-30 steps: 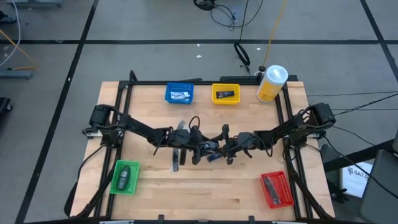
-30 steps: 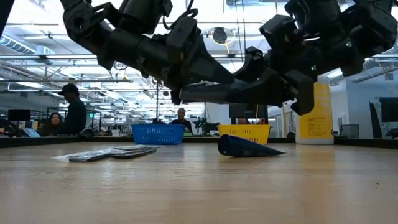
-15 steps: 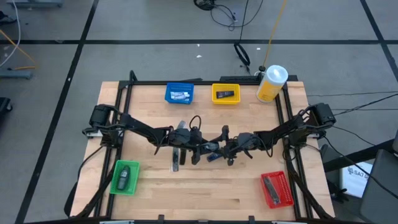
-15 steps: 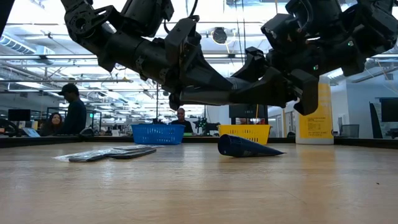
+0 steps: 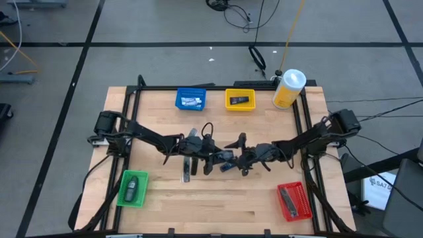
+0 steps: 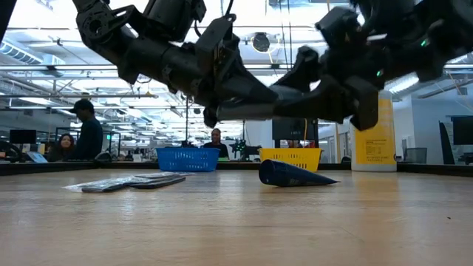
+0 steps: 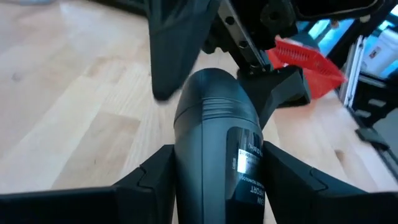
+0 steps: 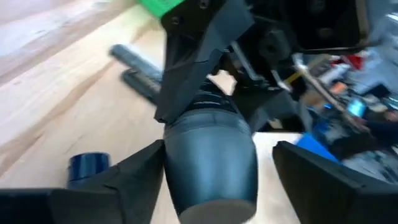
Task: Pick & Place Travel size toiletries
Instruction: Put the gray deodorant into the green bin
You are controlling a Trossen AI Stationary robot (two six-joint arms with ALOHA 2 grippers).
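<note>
A dark grey tube (image 7: 214, 118) with a rounded cap is up in the air over the table's middle, between my two grippers, which point at each other. My left gripper (image 7: 217, 158) is shut on it. My right gripper (image 8: 217, 148) is open; its fingers stand on either side of the tube's other end (image 8: 211, 162), with a gap showing on one side. A dark blue tube (image 5: 225, 166) lies on the wood just below them, also seen in the low view (image 6: 292, 174). Dark sachets (image 5: 187, 168) lie on the table under the left arm. My left gripper pinches the grey tube by its labelled body (image 7: 245, 165), one finger (image 7: 152, 180) on each side. The fingers come level from the table's left and lie along the tube. The tube is lifted clear, roughly level, its cap end (image 7: 208, 90) pointing toward the right gripper.
Along the far edge stand a blue bin (image 5: 190, 99), a yellow bin (image 5: 239, 100) and a big yellow white-capped bottle (image 5: 287, 89). A green bin (image 5: 132, 188) sits near left, a red bin (image 5: 293, 201) near right, each holding an item. People show beyond the table.
The right arm has shifted a little around the tube and shows blurred in the low view. The left arm and the tube have kept still.
</note>
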